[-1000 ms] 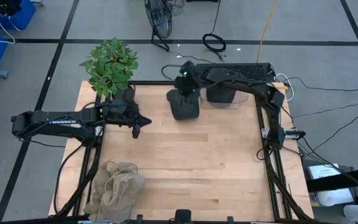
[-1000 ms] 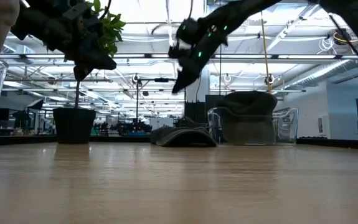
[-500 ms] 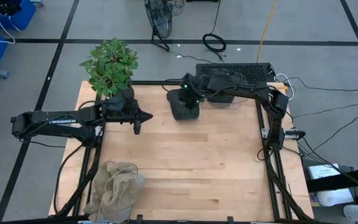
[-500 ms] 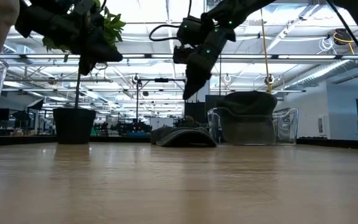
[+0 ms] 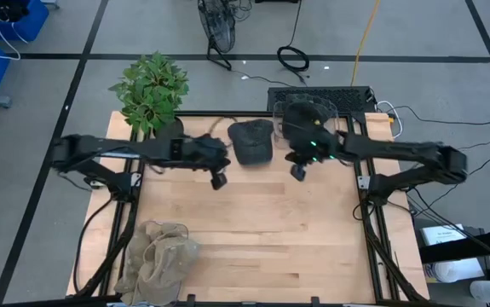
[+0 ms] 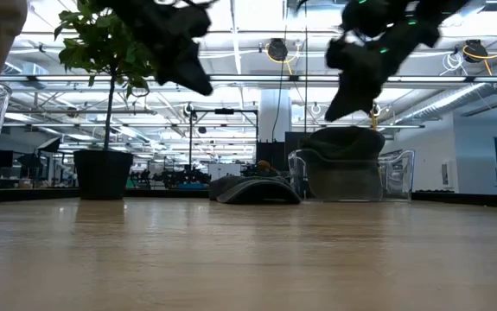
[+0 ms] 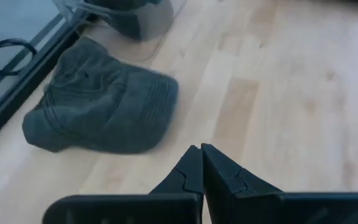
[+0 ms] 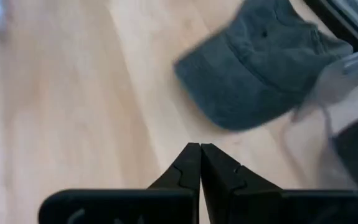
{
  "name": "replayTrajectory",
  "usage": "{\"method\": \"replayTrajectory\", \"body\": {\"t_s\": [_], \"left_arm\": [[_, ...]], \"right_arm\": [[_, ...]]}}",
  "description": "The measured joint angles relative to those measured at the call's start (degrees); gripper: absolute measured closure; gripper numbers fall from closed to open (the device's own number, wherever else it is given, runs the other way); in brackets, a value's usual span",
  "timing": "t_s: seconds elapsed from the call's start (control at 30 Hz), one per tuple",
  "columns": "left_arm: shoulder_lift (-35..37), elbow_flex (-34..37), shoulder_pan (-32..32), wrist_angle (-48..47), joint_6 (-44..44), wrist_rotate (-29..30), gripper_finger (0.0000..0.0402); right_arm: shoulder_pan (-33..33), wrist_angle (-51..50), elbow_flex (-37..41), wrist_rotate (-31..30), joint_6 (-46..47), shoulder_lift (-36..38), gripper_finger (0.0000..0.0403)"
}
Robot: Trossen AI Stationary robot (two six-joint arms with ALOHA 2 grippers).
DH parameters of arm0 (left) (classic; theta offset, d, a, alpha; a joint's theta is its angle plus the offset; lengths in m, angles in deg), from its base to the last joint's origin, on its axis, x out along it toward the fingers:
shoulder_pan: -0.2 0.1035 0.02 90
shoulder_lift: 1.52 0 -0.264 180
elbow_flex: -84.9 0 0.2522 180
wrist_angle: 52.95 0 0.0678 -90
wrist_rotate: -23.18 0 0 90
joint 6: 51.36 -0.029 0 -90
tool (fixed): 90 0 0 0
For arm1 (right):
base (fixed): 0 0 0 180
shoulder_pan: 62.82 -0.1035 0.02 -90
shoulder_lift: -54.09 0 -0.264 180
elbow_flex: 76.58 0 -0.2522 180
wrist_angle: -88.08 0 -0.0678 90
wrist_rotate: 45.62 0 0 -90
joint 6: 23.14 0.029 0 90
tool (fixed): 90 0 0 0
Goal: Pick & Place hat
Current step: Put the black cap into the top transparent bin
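High view shows the dark grey hat [image 5: 252, 141] lying flat on the table [image 5: 262, 230] near its far edge, just beside a clear container [image 5: 306, 119] with another dark hat in it. Nothing holds the hat. Both wrist views show their own fingers pressed together, so the left gripper [image 5: 219, 180] and the right gripper [image 5: 298, 173] are each closed and empty, one on either side of the hat and slightly nearer the table's front. By my judgement the approach step is in hand: the pick has not begun. Next, one gripper must part its fingers, drop to the hat and pinch the crown or brim. Compared with half a second ago, the right gripper has left its place over the hat and swung out beside it, while the left gripper has reached in closer to the hat
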Motion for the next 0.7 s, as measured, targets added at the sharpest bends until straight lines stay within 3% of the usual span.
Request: {"method": "replayTrajectory", "body": {"t_s": [0.17, 0.3, 0.47, 0.7], "left_arm": [[-11.3, -11.2, 1.2, -5.8, -3.2, 1.7, 0.0376], [-18.9, -20.9, 4.6, -13.7, -2.8, -0.3, 0.035], [-27.6, -32.2, 10.2, -22.3, -2.6, -6.2, 0.0296], [-34.4, -40.0, 18.2, -23.2, 3.9, -11.0, 0.0181]], "right_arm": [[-3.1, 6.7, 10.0, -2.8, 8.3, 12.0, 0.0403], [-5.9, 5.9, 13.4, -5.5, 12.1, 16.7, 0.0403], [-8.3, 5.5, 14.6, -5.7, 13.2, 17.9, 0.0403], [-8.6, 6.1, 14.6, -5.9, 13.1, 17.5, 0.0403]]}}
